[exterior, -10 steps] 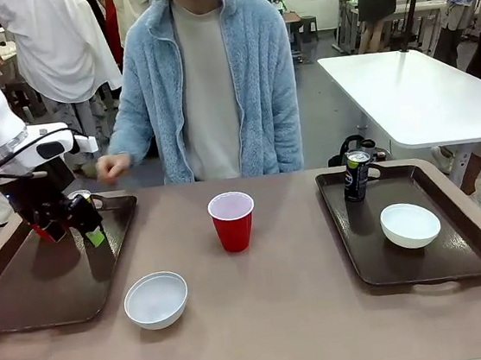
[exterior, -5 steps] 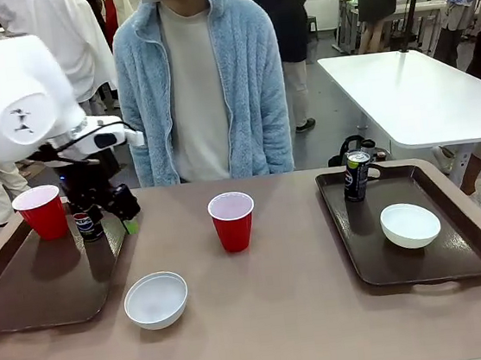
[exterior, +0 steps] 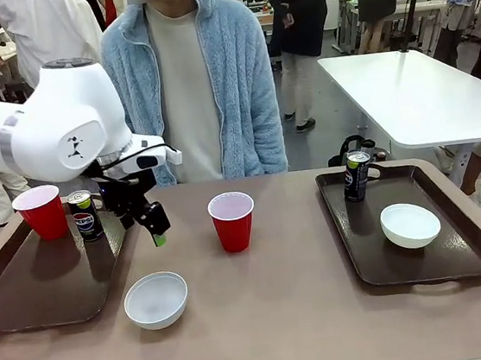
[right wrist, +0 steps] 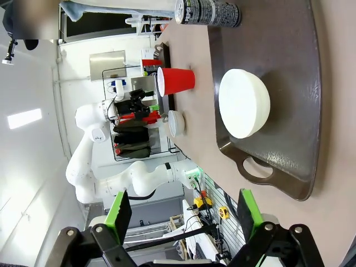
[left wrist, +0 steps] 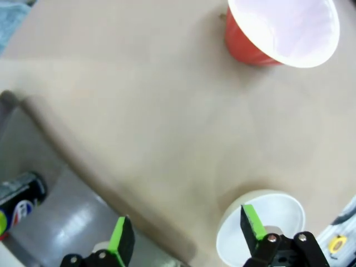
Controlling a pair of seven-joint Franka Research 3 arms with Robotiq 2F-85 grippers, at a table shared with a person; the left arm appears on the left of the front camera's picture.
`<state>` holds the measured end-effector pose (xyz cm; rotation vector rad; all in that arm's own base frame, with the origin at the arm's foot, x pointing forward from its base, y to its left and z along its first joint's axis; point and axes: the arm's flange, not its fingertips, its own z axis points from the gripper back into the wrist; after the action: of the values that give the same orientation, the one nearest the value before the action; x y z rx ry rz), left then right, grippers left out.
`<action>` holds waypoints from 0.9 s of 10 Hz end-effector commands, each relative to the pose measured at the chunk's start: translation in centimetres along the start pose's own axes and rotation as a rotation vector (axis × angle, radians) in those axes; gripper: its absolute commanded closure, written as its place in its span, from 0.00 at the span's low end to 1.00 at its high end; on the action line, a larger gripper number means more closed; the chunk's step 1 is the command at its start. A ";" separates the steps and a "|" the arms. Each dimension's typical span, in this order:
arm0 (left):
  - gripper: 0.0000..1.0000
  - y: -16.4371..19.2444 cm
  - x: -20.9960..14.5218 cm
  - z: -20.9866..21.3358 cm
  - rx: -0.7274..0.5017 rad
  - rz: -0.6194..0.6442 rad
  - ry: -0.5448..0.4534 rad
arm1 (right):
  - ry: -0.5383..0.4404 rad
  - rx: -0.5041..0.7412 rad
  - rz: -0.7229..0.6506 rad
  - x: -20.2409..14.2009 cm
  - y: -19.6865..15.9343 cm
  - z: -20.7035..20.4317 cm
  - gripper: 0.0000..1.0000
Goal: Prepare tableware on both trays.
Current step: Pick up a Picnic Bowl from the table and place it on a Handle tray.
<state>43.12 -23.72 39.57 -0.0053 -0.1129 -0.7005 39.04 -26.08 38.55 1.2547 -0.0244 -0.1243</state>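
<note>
Status: partly complete.

The left tray (exterior: 28, 300) carries one red cup (exterior: 42, 213) and the Pepsi can (exterior: 85, 217). It lacks a bowl. The right tray (exterior: 458, 259) carries the second can (exterior: 357, 175) and a white bowl (exterior: 410, 224). It lacks a cup.

Outstanding: the loose bowl (exterior: 156, 299) and the loose red cup (exterior: 232, 222) both stand on the bare tabletop (exterior: 273, 315) between the trays.

The left jaws are parted and hold nothing. They hang over the left tray's inner edge, with the Pepsi can just to their outer side. The loose bowl is below one pad and the loose cup farther ahead. Judged next item: that bowl.

The right jaws are spread wide and empty. The right tray's bowl and can lie well ahead of them.
</note>
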 end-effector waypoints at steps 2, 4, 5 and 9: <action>0.00 -0.2 -0.2 -2.4 -0.083 -0.098 0.054 | 0.015 -0.005 0.009 -0.3 0.0 0.1 0.00; 0.00 -0.2 -1.7 -1.9 -0.056 -0.132 0.093 | 0.015 -0.005 0.009 -0.3 0.0 0.1 0.00; 0.00 -0.6 -0.3 -3.0 -0.050 -0.082 0.061 | 0.015 -0.005 0.009 -0.3 0.0 0.1 0.00; 0.00 -0.5 -0.6 -3.1 -0.054 -0.099 0.077 | 0.015 -0.005 0.009 -0.3 0.0 0.1 0.00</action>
<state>42.73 -23.90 36.45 -0.0247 -0.0223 -0.8018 39.04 -26.07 38.55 1.2548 -0.0244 -0.1243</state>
